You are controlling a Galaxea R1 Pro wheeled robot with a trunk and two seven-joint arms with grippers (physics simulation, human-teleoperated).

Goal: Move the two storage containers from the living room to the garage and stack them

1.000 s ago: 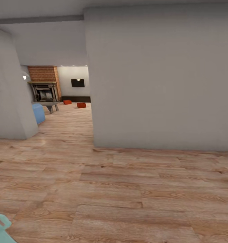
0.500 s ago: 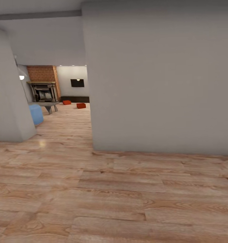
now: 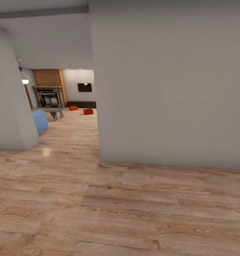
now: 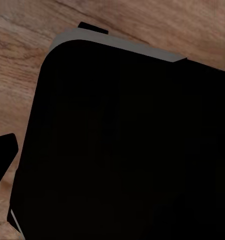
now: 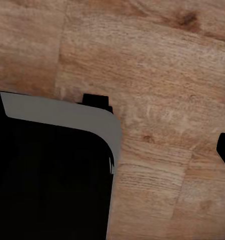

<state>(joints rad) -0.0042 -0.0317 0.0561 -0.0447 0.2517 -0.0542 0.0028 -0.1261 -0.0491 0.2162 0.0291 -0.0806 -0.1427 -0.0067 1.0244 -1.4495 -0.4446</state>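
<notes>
Over the last sec our head view shifts a bit to the right & closer; that's our camera moving w/ the base, not the things; the pale teal shape at the lower left corner drops out of frame; so we judge we're en route to the living room (image 3: pixel 77 117), nothing picked up yet.

Count: 2 storage containers, one (image 3: pixel 73 108) and the other (image 3: pixel 88 111), both on the light wood floor (image 3: pixel 109 206) near the dark bench (image 3: pixel 81 104), far ahead of us & well apart from both pincers; 1 brick chimney (image 3: pixel 49 77); 1 fireplace (image 3: pixel 49 97); 1 TV (image 3: pixel 84 87); 1 blue seat (image 3: pixel 40 121); 1 big grey wall (image 3: pixel 169 89) close on our right.

Wrist views look down at floor & our dark base (image 4: pixel 122 150); pincer state: can't tell for left or right.
</notes>
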